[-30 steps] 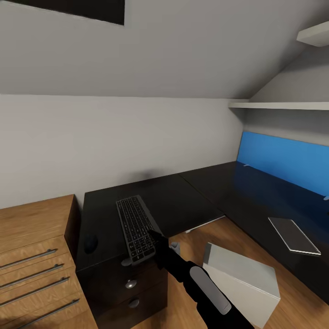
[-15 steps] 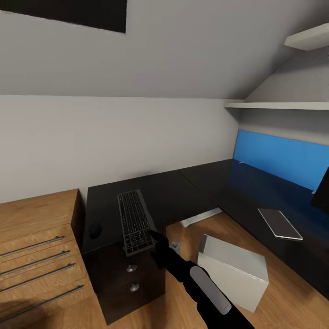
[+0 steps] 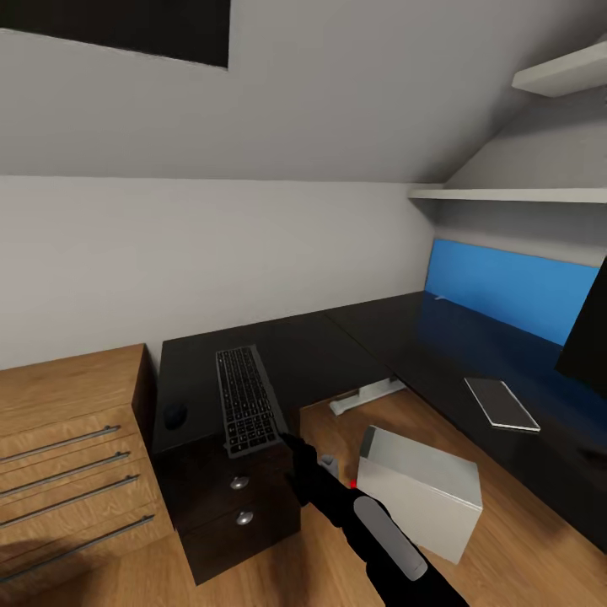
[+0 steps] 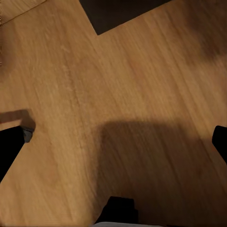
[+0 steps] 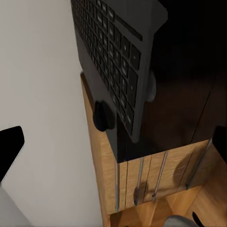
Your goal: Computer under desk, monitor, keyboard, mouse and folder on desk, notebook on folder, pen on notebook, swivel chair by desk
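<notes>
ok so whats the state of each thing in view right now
slim dark grey keyboard: flat on the desk, front end overhanging the edge
black L-shaped desk: both knobbed drawers shut
pale grey computer tower: on the wooden floor beside the desk
left gripper: open, empty, over bare floor
right gripper: open, empty

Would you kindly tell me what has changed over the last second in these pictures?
The right gripper is still close to the slim dark grey keyboard, which it touched before and now lies free on the long black desk, overhanging its front edge. The head camera also shifted, bringing the black-fronted monitor into view. The pale grey computer stayed on the floor.
</notes>
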